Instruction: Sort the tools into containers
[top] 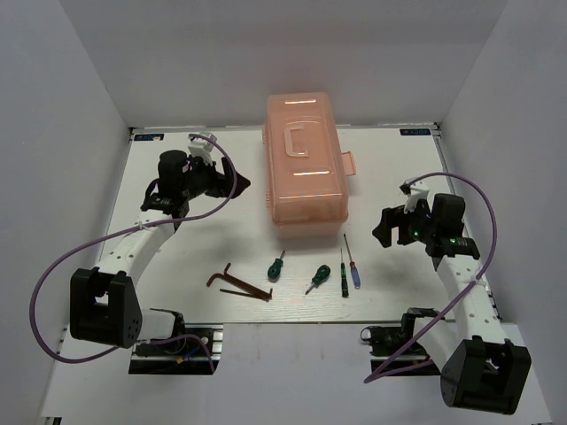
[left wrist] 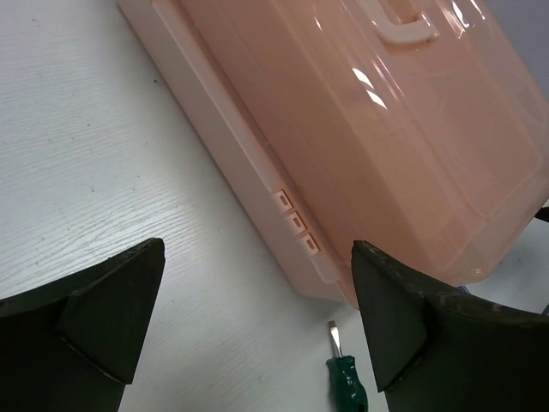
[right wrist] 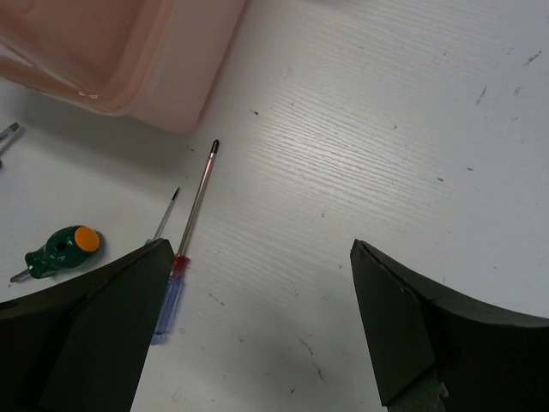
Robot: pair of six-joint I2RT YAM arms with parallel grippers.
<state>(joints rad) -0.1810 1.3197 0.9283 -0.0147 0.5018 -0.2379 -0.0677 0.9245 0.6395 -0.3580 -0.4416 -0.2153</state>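
Wide apart and empty, the left claw (left wrist: 257, 296) is held over bare worktop (left wrist: 103, 154) just left of the toolbox (left wrist: 386, 146). The tip of one green screwdriver (left wrist: 347, 382) is seen between its fingers. The right claw (right wrist: 262, 292) is likewise spread open with nothing in it. It is hung over the worktop right of the box's near corner, with the blue screwdriver (right wrist: 170, 305) seen at the edge of one finger.

The toolbox is set mid-worktop, towards the far side, its lid shut. All seven tools are laid in a row on its near side. Three hex keys (top: 248, 294) lie close together on the left. The second green screwdriver (top: 317, 278) is in the middle, and the dark screwdriver (top: 343, 276) lies beside the blue one on the right. None is touched.

The task is judged to be at its start: nothing is sorted, and no tray can be reached while the lid is down. The latch (top: 348, 165) on the box's right side is judged to be already released. The lid is next to be swung up, probably with the box steadied by the other claw.
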